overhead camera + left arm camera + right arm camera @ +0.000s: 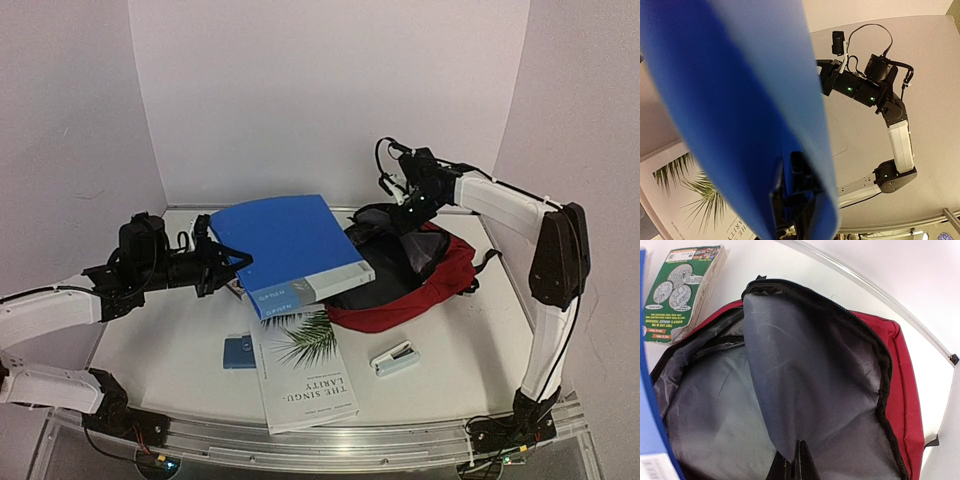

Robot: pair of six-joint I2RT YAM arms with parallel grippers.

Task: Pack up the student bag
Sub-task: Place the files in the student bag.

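Observation:
The student bag point(447, 283), dark red with grey lining, lies open at the right of the table. My right gripper point(409, 214) is above its far edge, shut on the grey-lined flap point(810, 365), which it holds lifted; the black zipper point(883, 380) curves round the mouth. A large blue folder point(290, 246) hangs tilted over the table's middle, its right end over the bag's mouth. My left gripper point(226, 264) is shut on the folder's left edge. In the left wrist view the folder point(740, 100) fills the frame around my gripper point(792, 200).
A white book with a palm leaf cover point(300, 370) lies at the front centre. A small blue item point(240, 352) sits to its left, and a white stapler-like object point(395, 360) to its right. A green paperback point(680, 290) lies to the left of the bag, partly under the folder.

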